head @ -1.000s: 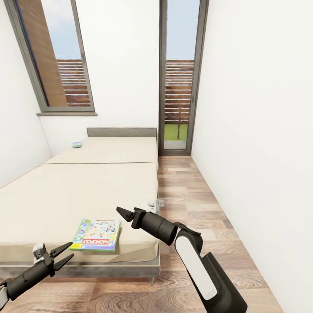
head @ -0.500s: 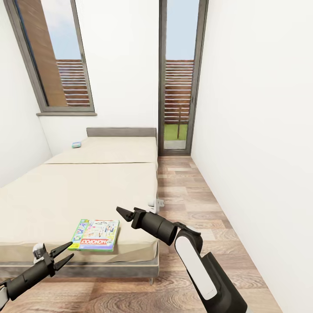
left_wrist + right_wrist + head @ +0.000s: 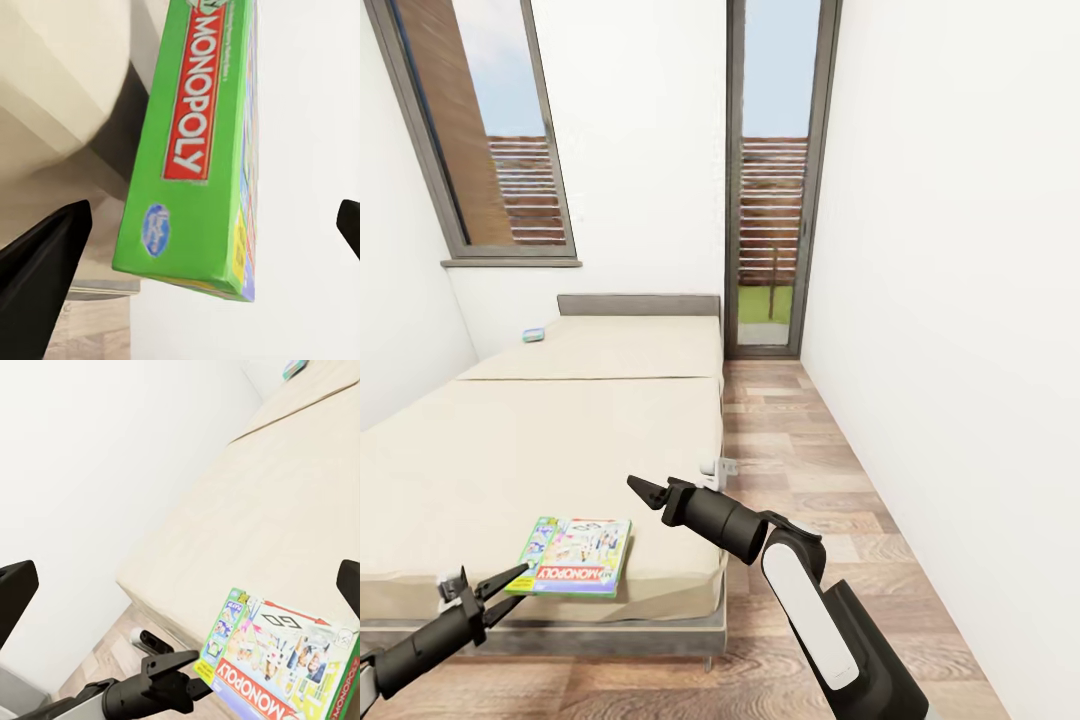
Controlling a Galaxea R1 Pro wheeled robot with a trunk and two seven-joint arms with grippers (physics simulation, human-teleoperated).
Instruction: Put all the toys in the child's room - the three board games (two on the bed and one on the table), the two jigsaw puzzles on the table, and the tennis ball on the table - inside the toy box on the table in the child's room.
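White walls close in a narrow room with a wood-plank floor (image 3: pixel 800 470), a tall window (image 3: pixel 480 130) on the far left and a glazed door (image 3: pixel 772 180) at the far end. Along the left side runs the bed (image 3: pixel 560 440), its cream mattress bare apart from two game boxes. One, a green Monopoly box (image 3: pixel 572 555), lies flat near the mattress's near edge. The other, a small teal box (image 3: pixel 534 335), sits far off by the headboard on the left.

At the near left, the left gripper (image 3: pixel 506 592) reaches toward the Monopoly box, its jaws spread, with the upper fingertip at the box's near left corner. The left wrist view shows the box's green side with the red logo between the two dark fingers (image 3: pixel 37 270), which stand well apart on either side without gripping it.

Over the near right part of the bed, the right gripper (image 3: pixel 644 491) hangs above the mattress, just right of the Monopoly box and clear of it. Its fingers (image 3: pixel 15 596) sit wide apart at the edges of the right wrist view.
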